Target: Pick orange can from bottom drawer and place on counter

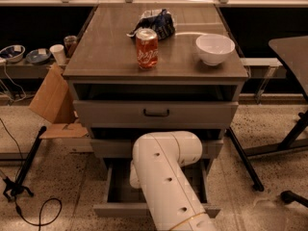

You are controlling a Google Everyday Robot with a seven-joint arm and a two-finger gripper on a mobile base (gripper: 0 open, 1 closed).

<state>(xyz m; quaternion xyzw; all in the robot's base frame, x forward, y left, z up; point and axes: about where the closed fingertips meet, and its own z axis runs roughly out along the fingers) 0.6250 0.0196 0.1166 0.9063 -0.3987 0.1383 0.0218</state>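
Observation:
The bottom drawer (119, 189) is pulled open and shows its grey interior at the left and right. My white arm (166, 177) reaches down over it and covers its middle. My gripper is hidden behind the arm, somewhere down at the drawer. The orange can is hidden from view. The counter (106, 52) is the glossy grey-brown top of the cabinet.
On the counter stand a red-orange can with white script (147, 48), a white bowl (214, 48) and a crumpled dark bag (155, 24). The middle drawer (156, 113) is shut. A cardboard box (52, 100) lies at the left, and table legs (243, 160) stand at the right.

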